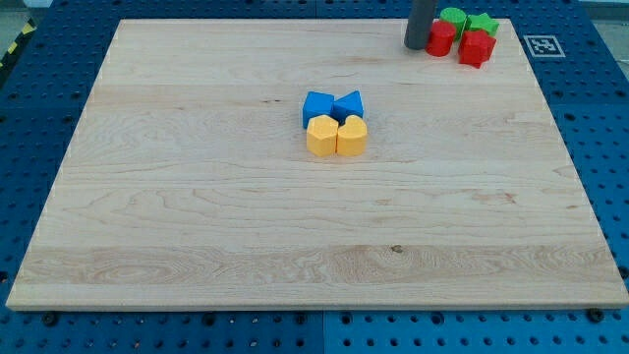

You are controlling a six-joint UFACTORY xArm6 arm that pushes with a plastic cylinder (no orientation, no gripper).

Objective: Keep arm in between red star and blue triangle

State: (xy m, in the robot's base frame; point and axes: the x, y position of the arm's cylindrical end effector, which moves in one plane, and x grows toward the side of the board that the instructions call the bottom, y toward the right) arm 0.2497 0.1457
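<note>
My tip [418,46] rests near the board's top right corner, touching or nearly touching the left side of a red round block [441,38]. The red star [476,47] lies just right of that block. The blue triangle [349,103] sits near the board's middle, well below and left of my tip, next to a blue cube [316,105]. My tip is close to the red star's group and far from the blue triangle.
A green round block [453,18] and a green star [483,24] sit above the red blocks at the top edge. A yellow hexagon [321,136] and a yellow heart [352,136] touch the blue blocks from below. The wooden board [197,216] lies on a blue pegboard.
</note>
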